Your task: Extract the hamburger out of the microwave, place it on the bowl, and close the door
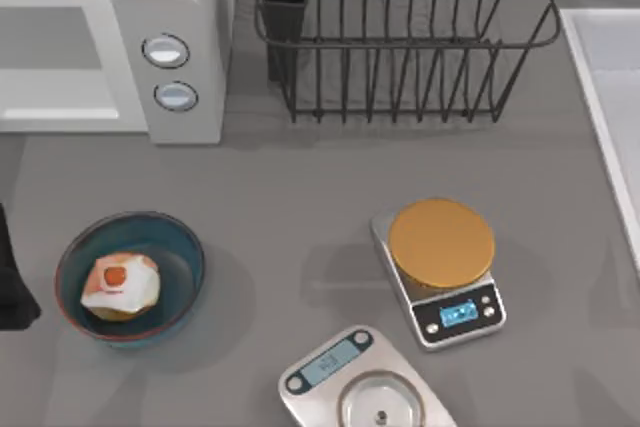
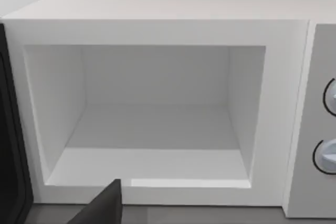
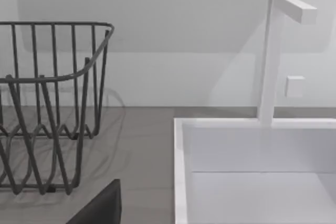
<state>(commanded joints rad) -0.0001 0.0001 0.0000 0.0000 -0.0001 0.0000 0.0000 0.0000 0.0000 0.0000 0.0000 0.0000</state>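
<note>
The hamburger [image 1: 119, 285] sits inside the blue bowl [image 1: 172, 245] at the table's front left, orange-tan with white wrapping and a red spot on top. The white microwave [image 1: 180, 7] stands at the back left; its pale cavity [image 2: 157, 129] holds nothing. The door [image 2: 10, 140] is swung open, seen as a dark panel beside the cavity. My left arm [image 1: 10, 282] is at the table's left edge, just left of the bowl and apart from it. A dark part of the left gripper [image 2: 102, 208] faces the microwave. Part of my right gripper [image 3: 102, 208] is near the sink.
A dark wire dish rack [image 1: 400, 37] stands at the back middle. A gold-topped scale [image 1: 440, 267] and a steel scale [image 1: 360, 382] sit at the front middle. A white sink [image 3: 252, 171] with a faucet [image 3: 273, 51] is at the right.
</note>
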